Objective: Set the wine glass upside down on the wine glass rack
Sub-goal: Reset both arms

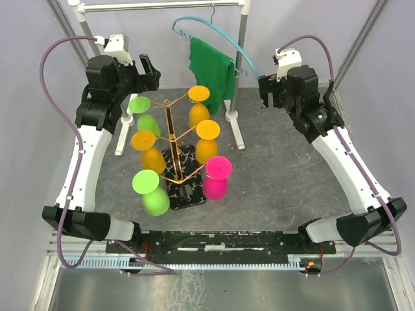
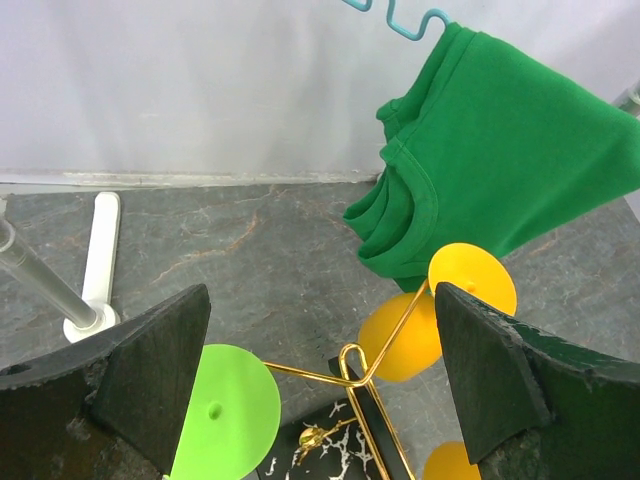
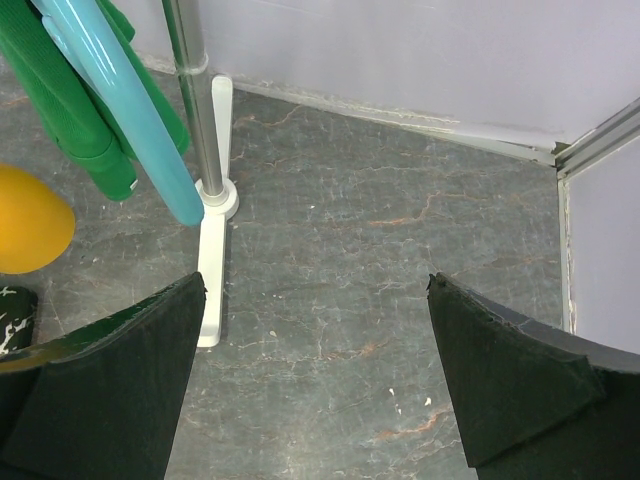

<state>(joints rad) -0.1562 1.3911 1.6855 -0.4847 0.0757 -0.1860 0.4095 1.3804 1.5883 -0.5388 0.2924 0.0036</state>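
The gold wine glass rack (image 1: pixel 170 133) stands on its black marbled base (image 1: pixel 188 189) left of centre. Several wine glasses hang upside down from its arms: green (image 1: pixel 155 201), orange (image 1: pixel 153 159) and pink (image 1: pixel 215 188) ones. My left gripper (image 1: pixel 150 71) hovers open above the rack's back left. In the left wrist view it (image 2: pixel 322 290) is empty, with the rack's gold loop (image 2: pixel 350 365), a green foot (image 2: pixel 225 410) and an orange glass (image 2: pixel 400 340) below it. My right gripper (image 1: pixel 267 91) hangs open and empty at the back right, and in its wrist view (image 3: pixel 315 280) it is over bare table.
A white clothes rail (image 1: pixel 162 6) spans the back, its post and foot (image 3: pixel 210 290) near the right gripper. A blue hanger (image 1: pixel 214 39) carries a green shirt (image 1: pixel 211 68) just behind the rack. Frame posts stand at both back corners.
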